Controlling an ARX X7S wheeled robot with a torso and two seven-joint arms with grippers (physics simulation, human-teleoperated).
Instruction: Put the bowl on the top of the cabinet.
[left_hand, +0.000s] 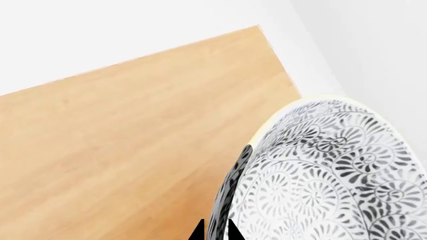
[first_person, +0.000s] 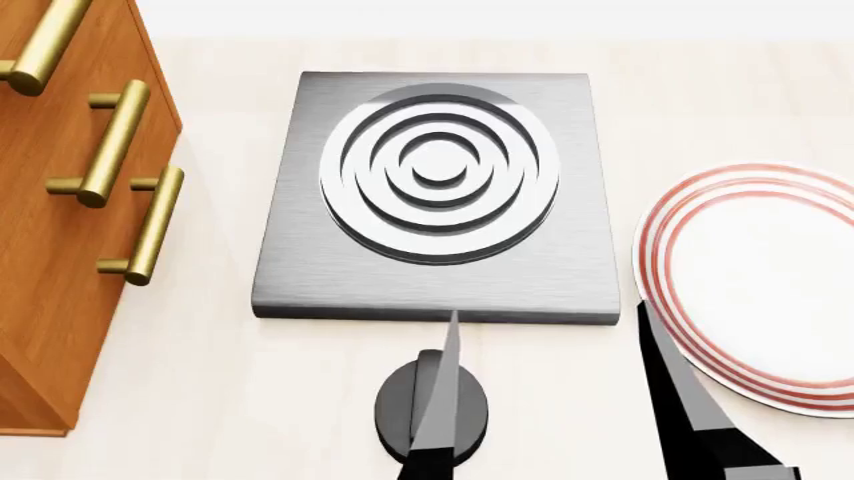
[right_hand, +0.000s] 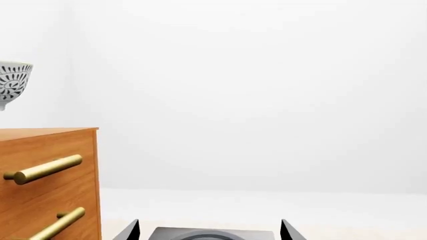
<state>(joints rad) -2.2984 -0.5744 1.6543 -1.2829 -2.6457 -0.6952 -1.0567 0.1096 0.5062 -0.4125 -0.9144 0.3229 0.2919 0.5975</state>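
The deep round white bowl with the dense grey floral pattern (left_hand: 333, 175) is held by its rim in the left hand (left_hand: 215, 232), whose two dark fingertips pinch the wall from either side. In the right wrist view the bowl (right_hand: 13, 90) is seen above the top of the large orange-brown wooden cabinet (right_hand: 47, 165), clear of the surface and not yet resting on it. The cabinet's bare top (left_hand: 133, 135) fills the left wrist view beneath the bowl. The step in hand is judged to be the lowering: the bowl is best brought down level and well inside the edges, and released only once its foot sits flat. The right hand (right_hand: 209, 230) is spread wide and empty, high up on the near side of the brushed grey metal hotplate (first_person: 441, 190) on the pale worktop (first_person: 200, 400).
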